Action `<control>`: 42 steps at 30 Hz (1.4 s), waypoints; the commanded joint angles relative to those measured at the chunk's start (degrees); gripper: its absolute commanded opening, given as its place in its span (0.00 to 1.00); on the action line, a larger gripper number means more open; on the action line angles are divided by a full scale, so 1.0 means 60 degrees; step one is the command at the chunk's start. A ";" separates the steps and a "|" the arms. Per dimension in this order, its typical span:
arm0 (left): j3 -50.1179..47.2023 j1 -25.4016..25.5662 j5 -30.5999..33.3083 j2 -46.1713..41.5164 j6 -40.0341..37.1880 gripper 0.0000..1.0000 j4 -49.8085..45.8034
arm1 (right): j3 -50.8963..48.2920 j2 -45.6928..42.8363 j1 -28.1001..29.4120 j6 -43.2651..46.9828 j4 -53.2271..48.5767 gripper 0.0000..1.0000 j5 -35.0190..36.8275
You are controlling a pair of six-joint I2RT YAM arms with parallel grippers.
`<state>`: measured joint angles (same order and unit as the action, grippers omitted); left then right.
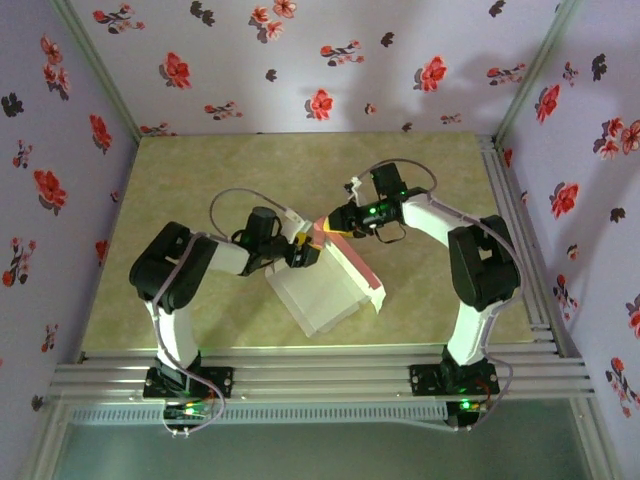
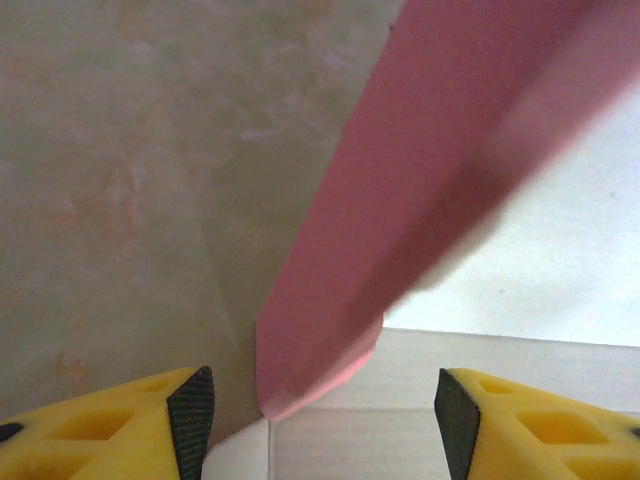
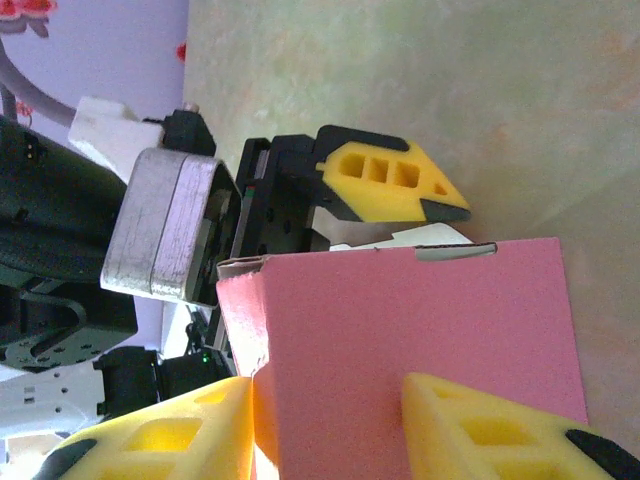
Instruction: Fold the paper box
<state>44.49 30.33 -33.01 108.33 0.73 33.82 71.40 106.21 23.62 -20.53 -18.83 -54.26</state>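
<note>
Paper box [image 1: 325,292] under two-arm handling. The box is thin card, part-folded: in the top view its pale grey-white panel lies on the green-beige table [image 1: 200,170], near the front edge and between the two arms, and a salmon-pink panel stands up along its right-hand side. In the left wrist view the paper box [image 2: 430,180] shows this pink flap rising at a slant from the flat white card, its lower corner close to a crease in the white panel. In the right wrist view the paper box [image 3: 420,330] presents a broad pink face with a folded side wall at its left and a small notched tab along its top edge. The left arm reaches in from the left, forearm low, with the left gripper [image 1: 303,250] at the box's upper left corner; the left gripper [image 2: 322,425] stands released, its black pads [image 2: 192,418] apart and clear of the flap's corner between them. The right arm bends inward from the right, and the right gripper [image 1: 335,225] meets the top end of the pink panel. The right gripper [image 3: 330,440] straddles the pink face; whether it pinches the card cannot be told.
</note>
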 commanded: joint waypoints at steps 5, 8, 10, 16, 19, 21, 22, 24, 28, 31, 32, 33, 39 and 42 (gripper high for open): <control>-0.0085 -0.0173 0.0417 -0.0337 0.0048 0.58 0.0092 | 0.0230 0.0294 0.0253 0.0223 -0.0433 0.43 -0.0170; -0.0076 -0.0187 0.0492 -0.0233 -0.0005 0.56 0.0037 | 0.0215 0.0227 0.0253 0.0029 -0.0276 0.45 -0.0250; -0.0076 -0.0168 0.0500 -0.0158 0.0024 0.55 0.0061 | 0.0217 0.0177 0.0253 -0.0074 -0.0221 0.45 -0.0259; -0.0069 -0.0045 0.0618 -0.0097 -0.0074 0.50 -0.0073 | 0.0215 0.0117 0.0253 -0.0308 -0.0118 0.45 -0.0215; -0.0032 0.0041 0.0784 -0.0104 -0.0138 0.47 -0.0215 | 0.0186 0.0121 0.0253 -0.0448 -0.0007 0.45 -0.0157; 0.0023 0.0113 0.0974 -0.0083 -0.0164 0.45 -0.0329 | 0.0155 0.0107 0.0253 -0.0565 0.0084 0.45 -0.0040; 0.0041 0.0142 0.1125 -0.0100 -0.0130 0.44 -0.0349 | 0.0121 0.0104 0.0253 -0.0617 0.0158 0.45 -0.0036; 0.0041 0.0211 0.1514 -0.0121 -0.0122 0.39 -0.0349 | 0.0043 0.0068 0.0253 -0.0706 0.0283 0.45 0.0004; 0.0020 0.0270 0.2130 -0.0212 -0.0008 0.33 -0.0266 | -0.0041 0.0034 0.0261 -0.0739 0.0327 0.45 0.0093; -0.0046 0.0314 0.2391 -0.0330 0.0112 0.30 -0.0117 | -0.0088 0.0007 0.0255 -0.0754 0.0354 0.44 0.0143; -0.0076 0.0318 0.2421 -0.0372 0.0112 0.30 -0.0052 | -0.0098 -0.0020 0.0253 -0.0766 0.0355 0.44 0.0166; -0.0125 0.0335 0.2422 -0.0429 0.0112 0.30 0.0032 | -0.0118 -0.0021 0.0253 -0.0752 0.0355 0.44 0.0166; -0.0207 0.0366 0.2469 -0.0698 0.0703 0.28 0.0207 | -0.0118 -0.0066 0.0255 -0.0808 0.0363 0.44 0.0254; -0.0197 0.0376 0.2480 -0.0713 0.0771 0.23 0.0208 | -0.0099 -0.0053 0.0290 -0.0826 0.0339 0.44 0.0290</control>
<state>43.53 32.47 -19.99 106.13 3.38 33.82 71.61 106.52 24.91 -24.69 -16.16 -53.80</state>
